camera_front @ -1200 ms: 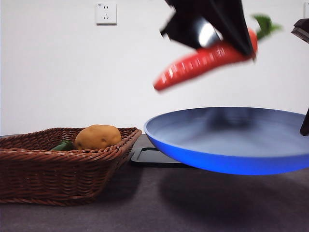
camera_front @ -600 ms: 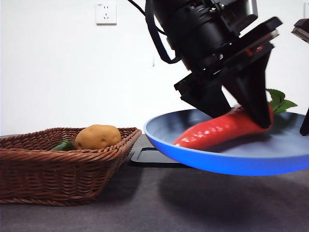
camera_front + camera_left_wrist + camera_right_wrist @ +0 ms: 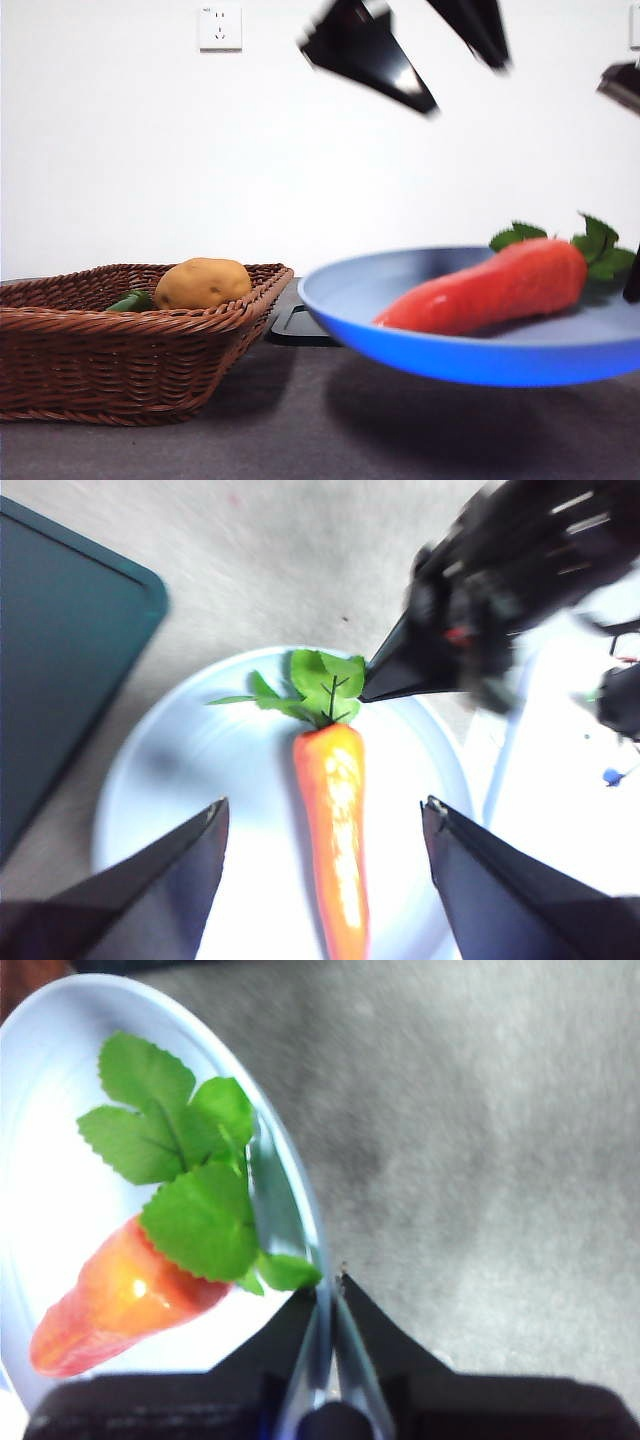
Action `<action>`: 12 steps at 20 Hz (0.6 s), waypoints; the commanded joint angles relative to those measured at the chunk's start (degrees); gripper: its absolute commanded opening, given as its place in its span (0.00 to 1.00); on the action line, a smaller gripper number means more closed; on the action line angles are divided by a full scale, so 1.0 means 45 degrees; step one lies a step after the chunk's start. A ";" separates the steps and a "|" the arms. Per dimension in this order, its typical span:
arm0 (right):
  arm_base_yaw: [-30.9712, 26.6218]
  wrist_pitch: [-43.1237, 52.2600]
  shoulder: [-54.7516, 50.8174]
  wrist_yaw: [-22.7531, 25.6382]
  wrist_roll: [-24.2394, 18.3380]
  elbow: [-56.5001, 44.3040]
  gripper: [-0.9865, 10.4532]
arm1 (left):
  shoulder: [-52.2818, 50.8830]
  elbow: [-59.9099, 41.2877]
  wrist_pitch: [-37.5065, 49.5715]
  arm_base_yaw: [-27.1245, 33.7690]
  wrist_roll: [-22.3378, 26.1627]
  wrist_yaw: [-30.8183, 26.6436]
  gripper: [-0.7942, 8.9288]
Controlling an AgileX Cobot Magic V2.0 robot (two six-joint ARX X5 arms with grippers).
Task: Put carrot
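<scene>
The glossy red-orange carrot (image 3: 490, 290) lies free in the blue plate (image 3: 450, 355), its green leaves toward the right. My left gripper (image 3: 467, 88) is open and empty, high above the plate; in the left wrist view its jaws (image 3: 325, 805) stand apart on either side of the carrot (image 3: 335, 850). My right gripper (image 3: 325, 1290) is shut on the plate's rim (image 3: 290, 1200) and holds the plate above the table, next to the carrot's leaves (image 3: 190, 1190). It shows as a dark tip at the front view's right edge (image 3: 632, 280).
A wicker basket (image 3: 120, 360) stands at the left with a yellow-brown potato (image 3: 202, 283) and a small green vegetable (image 3: 128, 300) in it. A black tray (image 3: 310, 322) lies behind the plate. A dark teal tray (image 3: 60, 650) shows in the left wrist view.
The left gripper brought the carrot down into the plate, let it go and rose, open. The carrot now lies in the plate, which has dipped slightly.
</scene>
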 commanded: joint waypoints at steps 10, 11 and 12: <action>-0.1496 0.2137 0.6581 -0.0136 0.0068 0.4677 0.09 | -0.5527 0.0189 -0.2555 0.1321 0.0015 -0.2924 0.43; -0.1496 0.2132 0.7383 -0.0141 0.0073 0.5474 0.09 | -0.5804 0.0189 -0.2657 0.1321 0.0015 -0.3162 0.43; -0.1496 0.2108 0.8247 -0.0141 0.0073 0.6314 0.09 | -0.5994 0.0189 -0.2749 0.1321 0.0015 -0.3400 0.43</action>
